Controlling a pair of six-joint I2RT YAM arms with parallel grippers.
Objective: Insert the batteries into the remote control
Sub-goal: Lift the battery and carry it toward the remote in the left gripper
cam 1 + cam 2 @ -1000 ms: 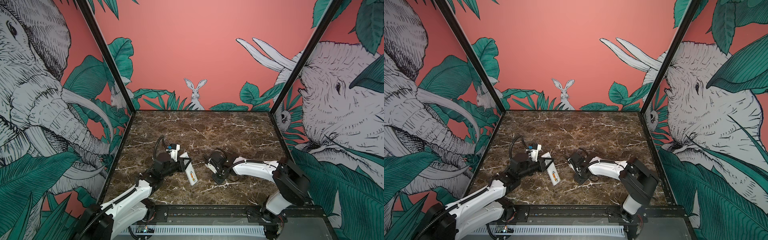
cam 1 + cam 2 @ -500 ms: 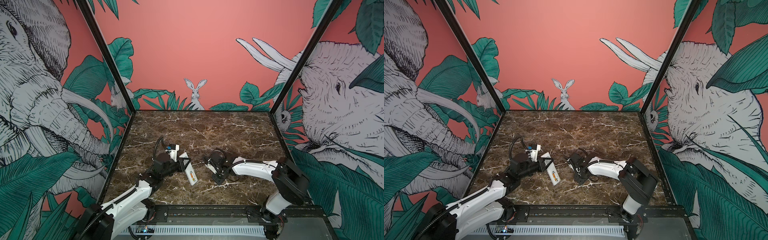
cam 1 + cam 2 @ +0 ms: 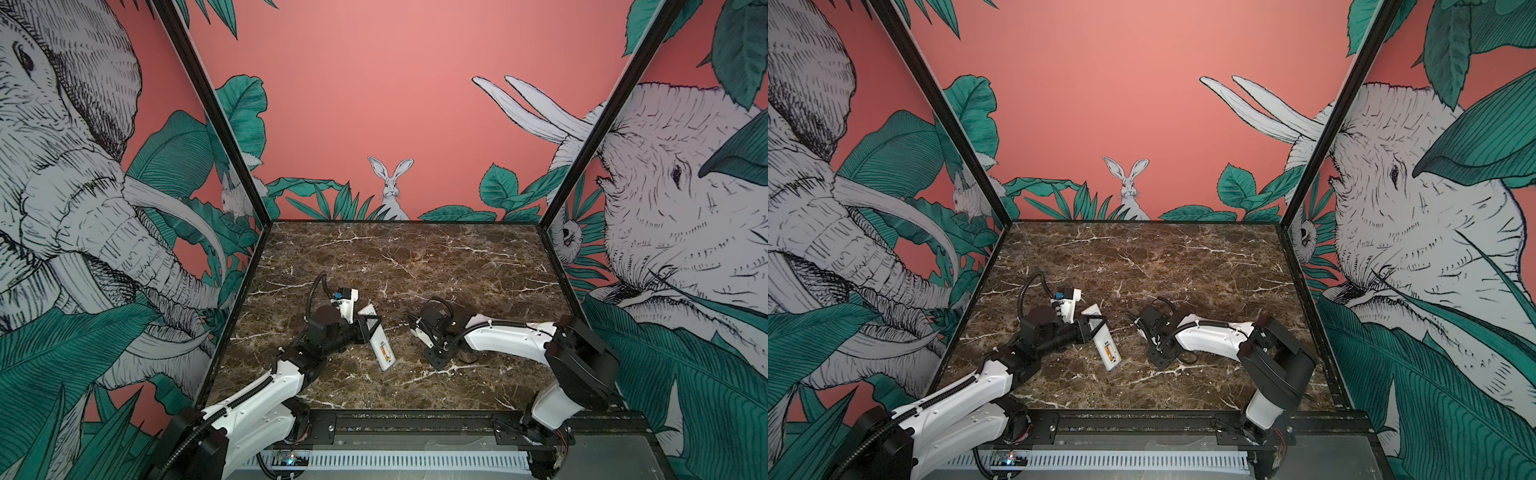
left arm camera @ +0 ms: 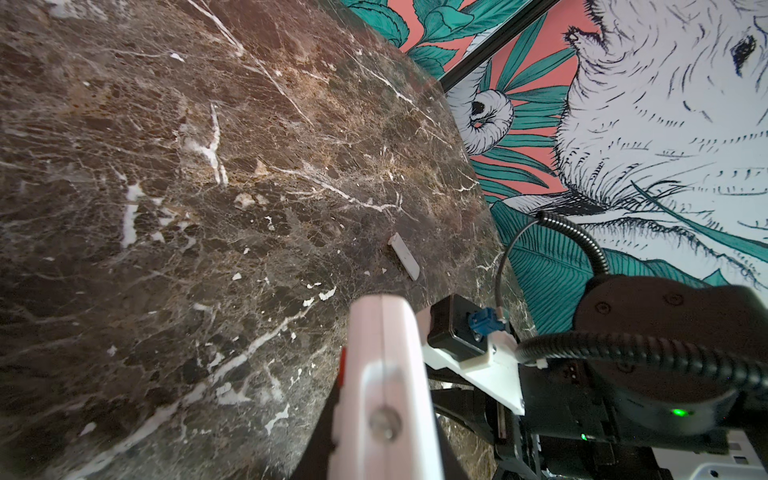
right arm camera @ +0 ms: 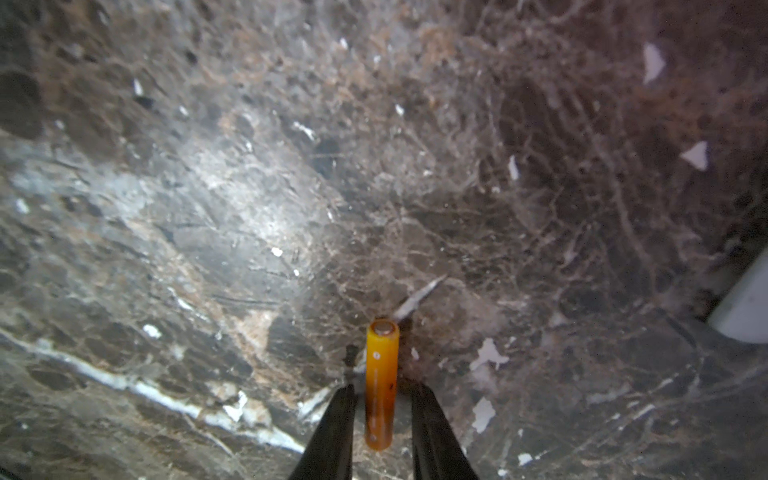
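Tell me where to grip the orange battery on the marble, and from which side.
Best grip the battery across its middle, from above, one finger on each long side. It lies flat on the table, a slim cylinder, lengthwise between the right gripper's open fingers.

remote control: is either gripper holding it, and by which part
Yes: the left gripper is shut on the remote control, clamping the half away from its open battery bay. The right gripper holds nothing; a battery lies between its open jaws.
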